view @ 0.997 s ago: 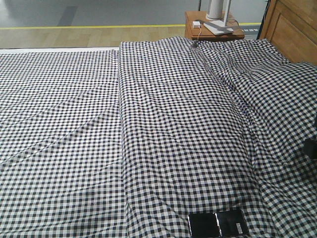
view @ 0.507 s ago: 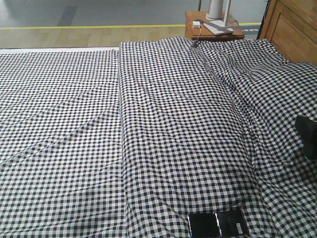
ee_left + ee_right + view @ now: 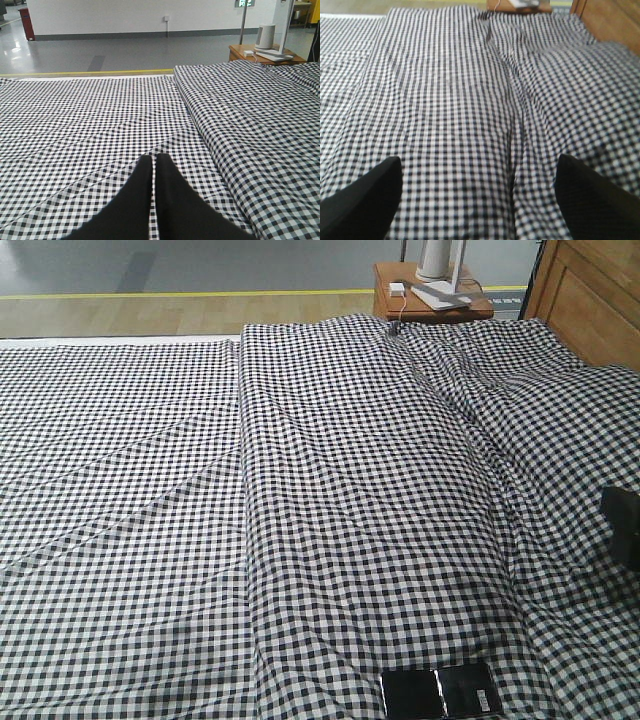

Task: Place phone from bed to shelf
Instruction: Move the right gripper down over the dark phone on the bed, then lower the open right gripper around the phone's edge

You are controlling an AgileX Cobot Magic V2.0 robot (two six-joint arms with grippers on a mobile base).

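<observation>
The phone [image 3: 440,692] is a glossy black flat rectangle with a crease across its middle. It lies on the bed [image 3: 330,490], on the gingham cover at the near edge of the front view. A dark part of my right gripper [image 3: 622,525] shows at the right edge, up and to the right of the phone and apart from it. In the right wrist view my right gripper [image 3: 477,169] is open wide over bare cover, and the phone is out of that view. My left gripper [image 3: 155,161] is shut and empty above the cover. The shelf is out of view.
A brown wooden headboard [image 3: 592,298] stands at the far right. A small brown nightstand [image 3: 432,302] behind the bed carries a white device and a cable. A raised fold [image 3: 245,490] runs lengthwise down the cover. Grey floor with a yellow line lies beyond.
My right gripper has come further into the front view from the right edge, then dropped slightly. The phone has not moved.
</observation>
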